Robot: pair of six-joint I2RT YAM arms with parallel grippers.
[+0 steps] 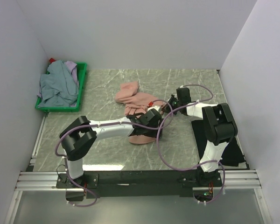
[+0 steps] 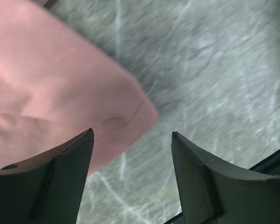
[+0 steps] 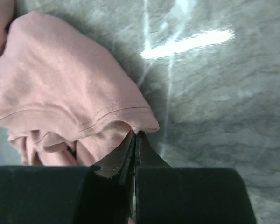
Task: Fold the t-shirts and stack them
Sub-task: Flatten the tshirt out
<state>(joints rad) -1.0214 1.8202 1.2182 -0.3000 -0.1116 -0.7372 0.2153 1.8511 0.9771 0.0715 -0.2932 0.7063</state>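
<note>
The salmon-pink t-shirt (image 1: 130, 95) lies crumpled, its stitched hem edge showing.

From above, the left arm (image 1: 109, 127) covers the middle of the pink shirt (image 1: 130, 95) at frame centre, and the right arm (image 1: 218, 123) hides much of the black shirt (image 1: 234, 156) at right. In the crate (image 1: 82, 84), upper left, a red scrap (image 1: 51, 60) is too small to name. The left wrist view is blurred, and its top and left edges cut off the pink cloth. In the right wrist view the right gripper (image 3: 135, 135) meets the hem; whether cloth lies between its pressed-together fingers cannot be told.
</note>
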